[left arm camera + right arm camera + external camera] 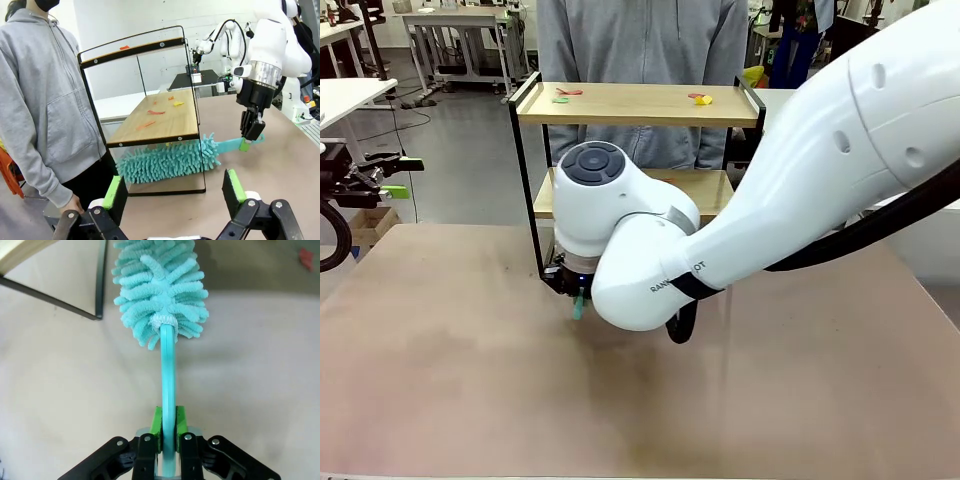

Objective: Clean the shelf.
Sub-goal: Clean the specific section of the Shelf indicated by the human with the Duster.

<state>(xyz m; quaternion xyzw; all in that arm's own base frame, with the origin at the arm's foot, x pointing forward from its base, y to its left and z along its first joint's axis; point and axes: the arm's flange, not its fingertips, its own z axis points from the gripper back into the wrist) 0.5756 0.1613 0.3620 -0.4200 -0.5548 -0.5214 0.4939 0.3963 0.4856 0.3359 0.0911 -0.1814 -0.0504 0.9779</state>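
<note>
Holding a shaggy duster (159,285), right gripper (168,416) pinches its flat handle (168,370).

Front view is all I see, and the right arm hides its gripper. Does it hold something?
Observer: Yes, the right gripper is shut on the handle of a teal duster.
Operator: Where is the duster's head?
Observer: Under the lower board of the shelf, inside the frame.
Operator: Is that board clean?
Observer: No, red and yellow scraps lie on it.
</note>
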